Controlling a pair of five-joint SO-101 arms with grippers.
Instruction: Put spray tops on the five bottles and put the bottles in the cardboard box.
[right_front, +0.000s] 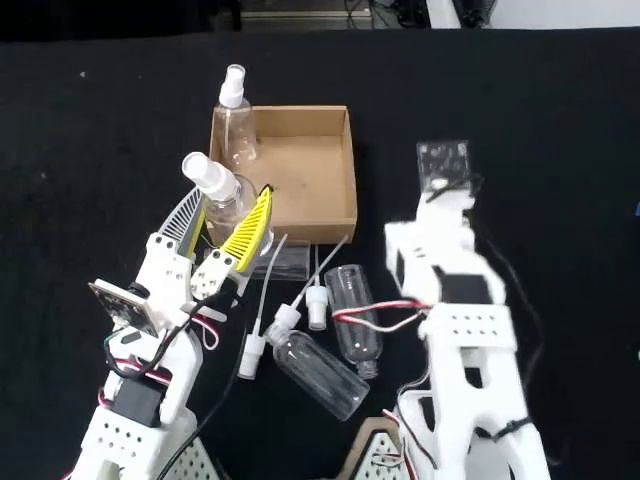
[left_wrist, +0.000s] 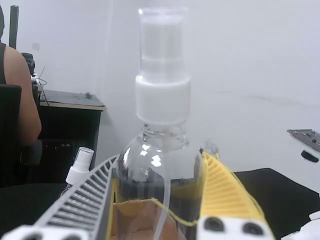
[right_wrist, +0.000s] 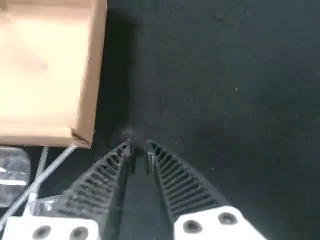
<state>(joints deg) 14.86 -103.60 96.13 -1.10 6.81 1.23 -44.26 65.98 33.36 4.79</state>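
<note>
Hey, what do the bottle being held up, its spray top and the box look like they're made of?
Held bottle: clear glossy plastic, probably; you see through it and it glints. Spray top: white opaque plastic with a translucent cap. Box: brown matte cardboard, with raw cut edges.

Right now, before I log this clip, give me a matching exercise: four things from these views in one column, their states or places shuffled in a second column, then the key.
Things
1. left hand
2. right hand
3. far bottle
4. loose spray top

States or places
A. lying on the black table
B. standing inside the cardboard box
C. shut on a capped bottle
D. shut, empty, over the table by a box corner

Pairs: 1-C, 2-D, 3-B, 4-A
</note>
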